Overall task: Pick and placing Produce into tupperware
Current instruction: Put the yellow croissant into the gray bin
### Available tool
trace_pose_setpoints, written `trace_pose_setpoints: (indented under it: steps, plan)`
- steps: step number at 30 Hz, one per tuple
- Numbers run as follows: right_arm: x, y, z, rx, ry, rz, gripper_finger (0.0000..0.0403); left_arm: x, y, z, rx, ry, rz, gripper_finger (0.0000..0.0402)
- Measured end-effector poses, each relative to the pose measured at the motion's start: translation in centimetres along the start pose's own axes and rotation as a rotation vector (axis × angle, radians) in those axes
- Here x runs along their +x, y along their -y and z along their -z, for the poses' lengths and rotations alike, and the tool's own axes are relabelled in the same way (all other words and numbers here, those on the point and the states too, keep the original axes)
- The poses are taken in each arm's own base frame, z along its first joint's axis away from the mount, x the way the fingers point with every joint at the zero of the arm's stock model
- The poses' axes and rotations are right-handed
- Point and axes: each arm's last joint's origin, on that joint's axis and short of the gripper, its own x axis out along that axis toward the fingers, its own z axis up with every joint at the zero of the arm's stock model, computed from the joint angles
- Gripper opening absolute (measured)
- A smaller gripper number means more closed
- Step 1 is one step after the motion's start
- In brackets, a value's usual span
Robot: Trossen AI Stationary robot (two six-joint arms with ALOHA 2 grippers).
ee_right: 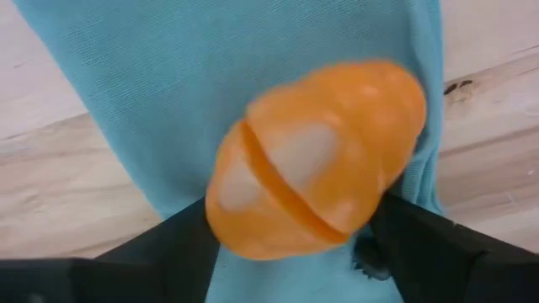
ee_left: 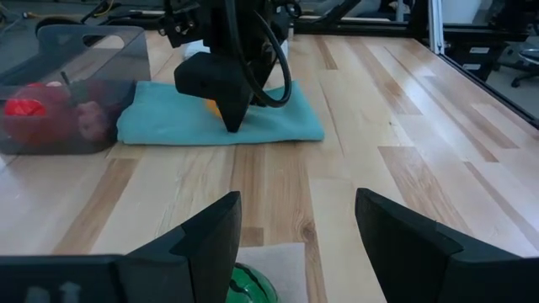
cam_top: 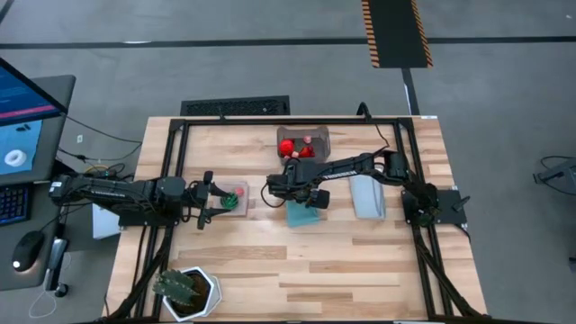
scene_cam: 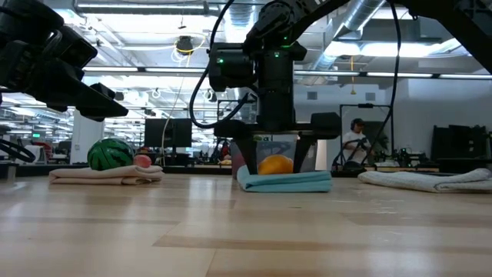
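the right gripper (ee_right: 290, 231) stands over the blue cloth (cam_top: 304, 214) in the middle of the tabletop (cam_top: 360, 261), its jaws partly open on both sides of an orange toy fruit (ee_right: 316, 160), touching it. the left gripper (ee_left: 295, 227) hangs open near the left edge above a green toy (cam_top: 230, 200). the grey box (cam_top: 317, 135), with red pieces, sits by the far edge.

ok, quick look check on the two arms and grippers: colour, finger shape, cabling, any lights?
Both arms are black and jointed. The left gripper has two broad, flat, matte black fingers that taper toward the tips. The right gripper hangs from a bulky black wrist with small green lights, and loose black cables loop around it. I can make out white lettering on the arms.
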Motion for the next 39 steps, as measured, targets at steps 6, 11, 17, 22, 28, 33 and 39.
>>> trace_pose_setpoints:
  steps: [6,11,17,22,28,33,39]
  plan:
    - [-0.1,0.0,0.1,0.014,0.001,-0.004,0.0269,0.0,0.0,0.0,0.012,0.000,0.000,0.0224]
    - [-0.8,0.3,0.6,0.020,0.007,-0.015,0.0272,0.0,0.0,0.0,0.007,0.000,0.000,0.0224]
    - [-0.8,0.6,0.8,0.031,0.004,0.011,0.0329,0.0,0.0,0.0,0.003,0.000,0.000,0.0224]
    - [-0.9,0.8,0.8,0.036,0.009,0.028,0.0392,0.0,0.0,0.0,0.003,0.000,0.000,0.0224]
    - [-1.7,0.7,0.9,0.031,0.069,0.037,0.0393,0.0,0.0,0.0,0.013,0.000,0.000,0.0224]
    - [-2.7,0.5,0.6,0.051,0.118,0.038,0.0393,0.0,0.0,0.0,0.004,0.000,0.000,0.0224]
    - [-2.8,0.3,-0.5,0.054,0.125,0.033,0.0396,0.0,0.0,0.0,0.007,0.000,0.000,0.0224]
